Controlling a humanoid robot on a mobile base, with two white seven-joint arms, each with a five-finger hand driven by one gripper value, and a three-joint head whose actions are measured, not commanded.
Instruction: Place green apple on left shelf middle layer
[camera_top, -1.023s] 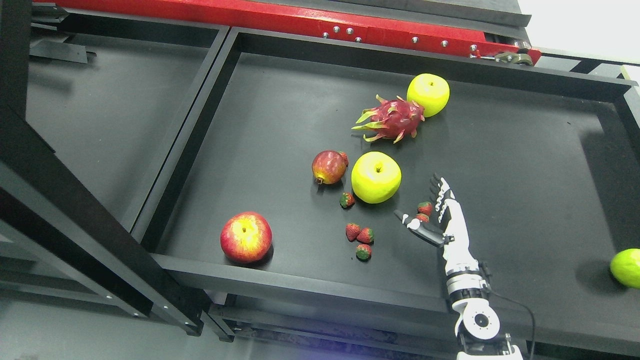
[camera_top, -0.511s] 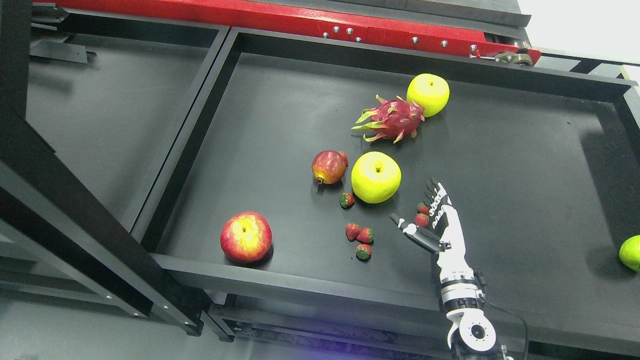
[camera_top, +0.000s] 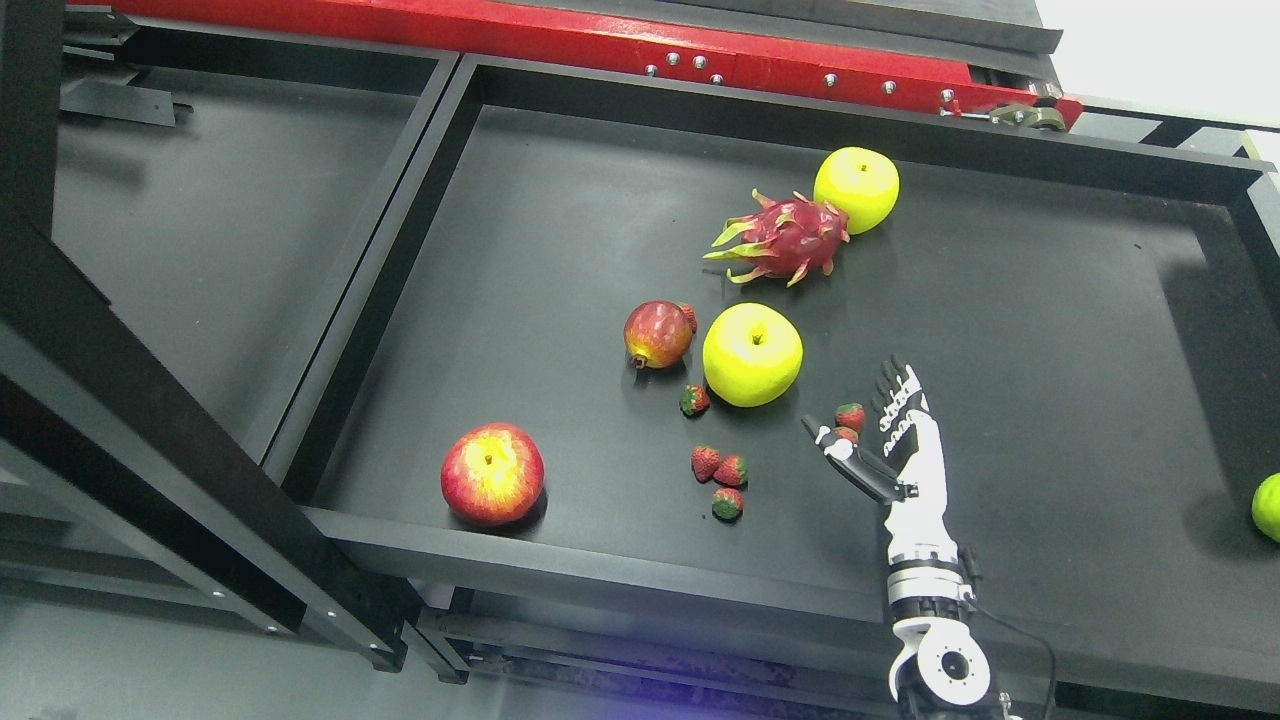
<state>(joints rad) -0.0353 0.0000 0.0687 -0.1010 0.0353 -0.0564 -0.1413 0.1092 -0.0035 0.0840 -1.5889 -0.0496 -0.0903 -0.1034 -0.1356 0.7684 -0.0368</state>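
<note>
Fingers (camera_top: 898, 392) of the right hand (camera_top: 885, 440) are spread and hold nothing, just at four o'clock of the nearer green apple (camera_top: 752, 354) on the black tabletop (camera_top: 1000, 300), beside small strawberries.

My own right arm (camera_top: 935, 660) runs off the bottom edge just past the wrist joint. A green fruit (camera_top: 1268, 506) at the right edge is cut by the frame, so I cannot tell what it is. My thumb (camera_top: 848, 455) covers part of one small strawberry (camera_top: 846, 434). Another strawberry (camera_top: 688, 316) is mostly hidden behind the pomegranate (camera_top: 658, 333). The dragon fruit (camera_top: 783, 238) overlaps the far yellow-green apple (camera_top: 858, 187)
</note>
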